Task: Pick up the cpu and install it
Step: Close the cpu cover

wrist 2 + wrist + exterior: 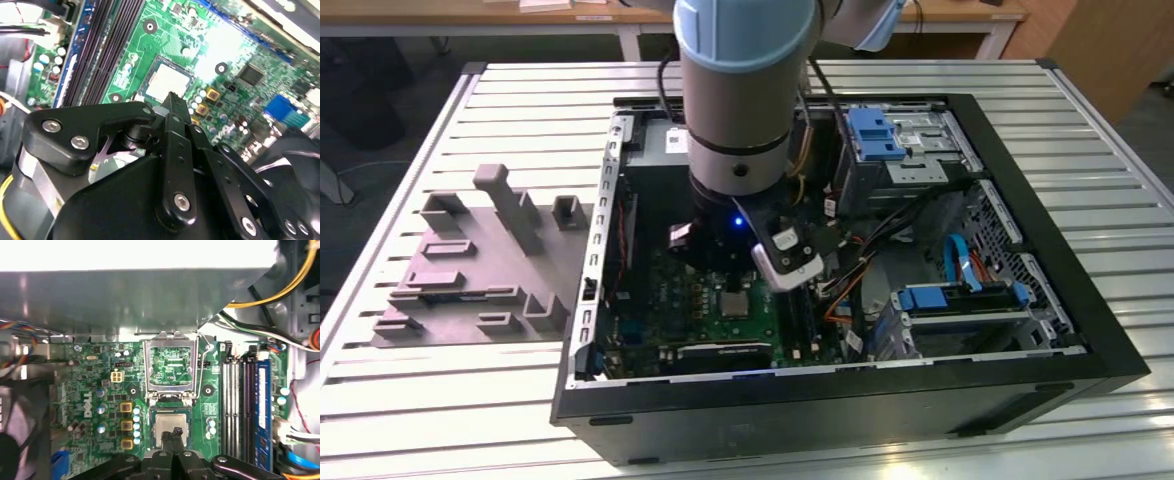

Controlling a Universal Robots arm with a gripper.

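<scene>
The cpu [167, 424] lies flat in its socket on the green motherboard [95, 390], a pale silvery square with a darker rim, also seen in the second wrist view [167, 80] and the exterior view [736, 303]. The socket's metal load plate [170, 365] stands tilted open just beyond it, its lever [201, 375] raised alongside. My gripper [175, 432] hangs just above the cpu's near edge, its black fingers pressed together with nothing between them, and it also shows in the second wrist view [171, 99]. I cannot tell whether the tips touch the chip.
The open computer case [1067, 300] lies on a slatted table. Dark memory slots [240, 405] run beside the socket, and a black fan [20, 430] sits on the other side. Loose cables [270, 295] and blue drive brackets [874, 130] crowd the case. A grey fixture block [480, 260] stands outside.
</scene>
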